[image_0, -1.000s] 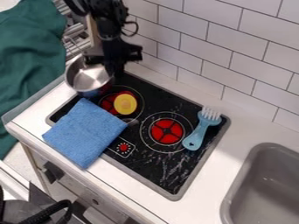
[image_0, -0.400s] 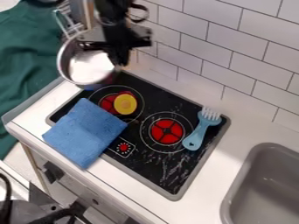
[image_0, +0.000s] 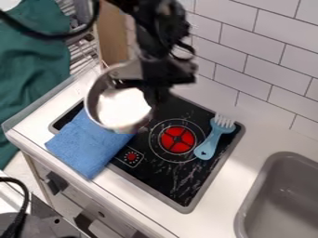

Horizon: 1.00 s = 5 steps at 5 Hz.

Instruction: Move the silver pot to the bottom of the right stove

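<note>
Silver pot [image_0: 119, 103] nearer right burner [image_0: 177, 139]

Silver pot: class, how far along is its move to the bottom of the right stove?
Done: the silver pot looks gripped and lifted.
In hand: the gripper holds it above the left side of the stove, partly hiding the blue cloth.
Left, likely: bringing it below the right burner, setting it down, releasing it.

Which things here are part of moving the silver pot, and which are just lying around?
Part of the job:
- silver pot
- pincer at the pot's rim
- red burner on the right

Just lying about:
- blue cloth
- light-blue brush
- green fabric
</note>
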Each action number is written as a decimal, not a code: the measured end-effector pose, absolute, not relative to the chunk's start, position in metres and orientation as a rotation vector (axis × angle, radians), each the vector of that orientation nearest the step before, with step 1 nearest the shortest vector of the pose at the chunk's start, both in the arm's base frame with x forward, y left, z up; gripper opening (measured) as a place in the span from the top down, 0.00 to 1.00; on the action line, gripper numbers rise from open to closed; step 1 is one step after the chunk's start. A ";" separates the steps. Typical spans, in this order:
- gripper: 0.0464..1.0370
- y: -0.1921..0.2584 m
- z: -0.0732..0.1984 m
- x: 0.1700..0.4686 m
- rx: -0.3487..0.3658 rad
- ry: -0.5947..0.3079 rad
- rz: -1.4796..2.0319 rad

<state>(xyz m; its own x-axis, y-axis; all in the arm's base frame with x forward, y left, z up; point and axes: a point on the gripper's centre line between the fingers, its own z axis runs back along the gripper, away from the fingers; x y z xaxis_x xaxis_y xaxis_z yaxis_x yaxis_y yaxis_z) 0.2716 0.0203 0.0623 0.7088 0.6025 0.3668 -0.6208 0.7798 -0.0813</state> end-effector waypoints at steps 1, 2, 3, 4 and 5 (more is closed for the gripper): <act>0.99 -0.005 0.048 0.268 0.043 -0.346 0.675; 0.99 -0.025 0.032 0.265 0.056 -0.300 0.649; 0.99 -0.039 0.017 0.268 0.062 -0.262 0.662; 0.99 -0.045 0.003 0.271 0.038 -0.228 0.731; 0.99 -0.044 -0.011 0.273 0.012 -0.197 0.819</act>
